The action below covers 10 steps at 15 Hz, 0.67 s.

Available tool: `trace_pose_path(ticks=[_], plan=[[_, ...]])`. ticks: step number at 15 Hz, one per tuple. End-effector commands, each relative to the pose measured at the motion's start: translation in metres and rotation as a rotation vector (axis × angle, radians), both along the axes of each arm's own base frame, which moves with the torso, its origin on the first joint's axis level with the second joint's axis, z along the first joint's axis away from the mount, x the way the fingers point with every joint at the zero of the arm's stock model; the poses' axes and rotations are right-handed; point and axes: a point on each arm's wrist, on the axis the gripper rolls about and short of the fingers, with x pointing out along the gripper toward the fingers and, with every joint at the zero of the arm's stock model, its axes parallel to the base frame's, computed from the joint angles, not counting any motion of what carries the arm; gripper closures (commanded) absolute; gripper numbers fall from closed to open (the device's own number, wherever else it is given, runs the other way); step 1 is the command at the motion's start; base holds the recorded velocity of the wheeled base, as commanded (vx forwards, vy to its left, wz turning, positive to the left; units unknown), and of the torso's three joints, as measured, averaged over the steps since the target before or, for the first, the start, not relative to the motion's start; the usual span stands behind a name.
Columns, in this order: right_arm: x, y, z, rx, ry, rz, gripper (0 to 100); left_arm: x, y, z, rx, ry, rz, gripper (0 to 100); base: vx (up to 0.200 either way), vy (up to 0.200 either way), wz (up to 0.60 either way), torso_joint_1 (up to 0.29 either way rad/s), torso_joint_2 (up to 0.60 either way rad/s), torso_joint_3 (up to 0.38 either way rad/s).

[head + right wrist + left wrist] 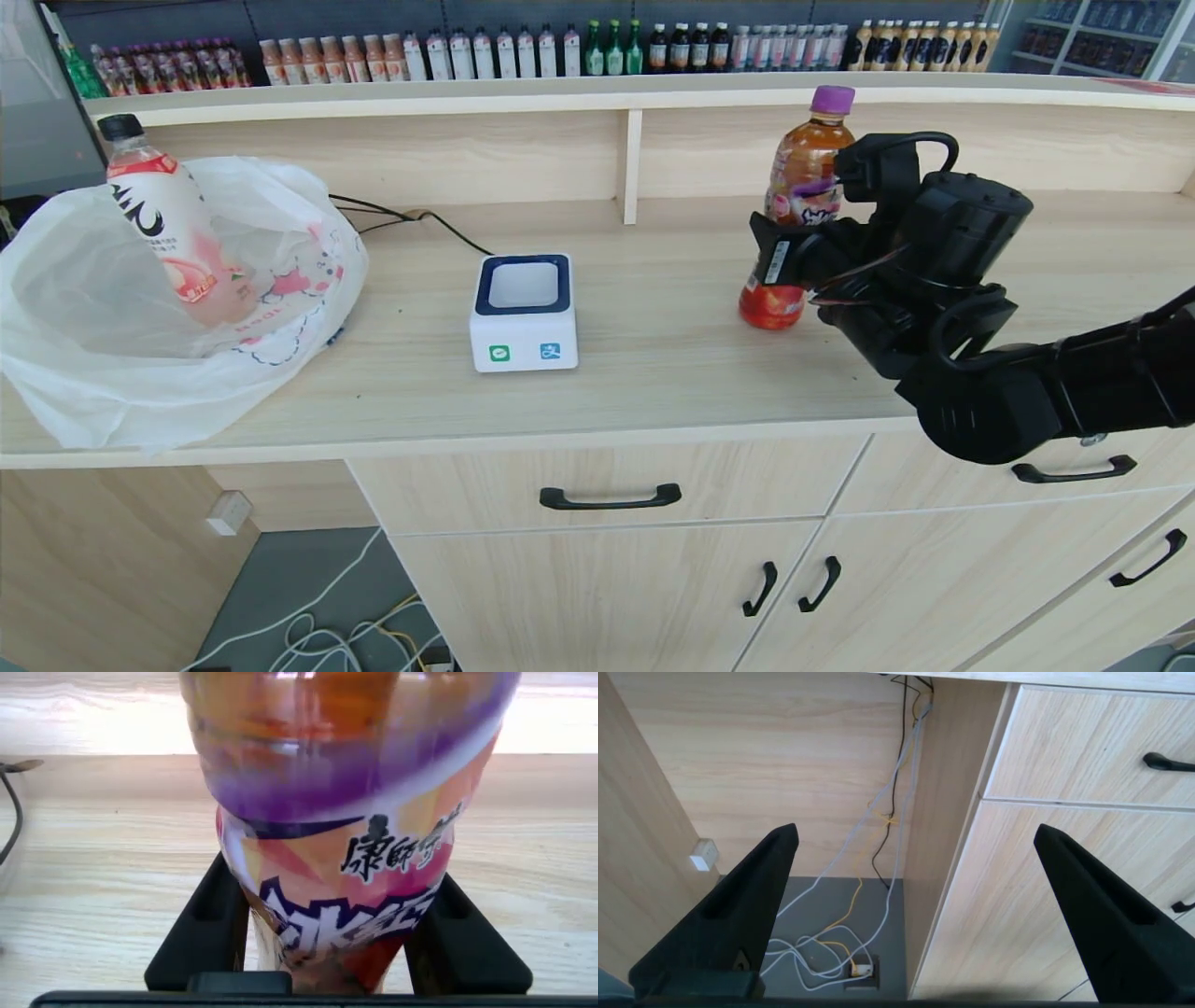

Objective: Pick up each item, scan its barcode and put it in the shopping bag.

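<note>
Black right gripper [782, 263] clamps snugly round the purple-capped bottle [808, 163].

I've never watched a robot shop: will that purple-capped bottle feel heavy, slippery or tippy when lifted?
Probably fairly heavy: the bottle looks nearly full of liquid. Its smooth, rounded sides might slip in the right gripper. Tall and narrow, it would likely tip if pushed high up.

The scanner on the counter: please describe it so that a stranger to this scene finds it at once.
Look at the wooden counter. Near its middle, between the white shopping bag and the purple-capped bottle, sits the scanner. It alone is a small white cube with a dark-blue-framed window on top.
</note>
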Motion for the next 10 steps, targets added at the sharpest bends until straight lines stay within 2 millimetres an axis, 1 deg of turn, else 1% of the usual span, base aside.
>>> trace_pose_path(ticks=[1,5,7,8,10], plan=[[-0.002,0.000,0.003,0.003,-0.008,0.001,100,0.000,0.000,0.000,0.000,0.000,0.000,0,0.000,0.000,0.00,0.000,0.00,0.000],[-0.008,-0.003,0.012,0.013,-0.027,-0.013,100,0.000,0.000,0.000,0.000,0.000,0.000,0,0.000,0.000,0.00,0.000,0.00,0.000],[-0.014,-0.006,0.022,0.022,-0.050,-0.023,100,0.000,0.000,0.000,0.000,0.000,0.000,0,0.000,0.000,0.00,0.000,0.00,0.000],[-0.014,-0.006,0.023,0.020,-0.051,-0.028,100,0.000,0.000,0.000,0.000,0.000,0.000,0,0.000,0.000,0.00,0.000,0.00,0.000],[-0.024,-0.009,0.036,0.004,-0.082,-0.050,100,0.000,0.000,0.000,0.000,0.000,0.000,0,0.000,0.000,0.00,0.000,0.00,0.000]])
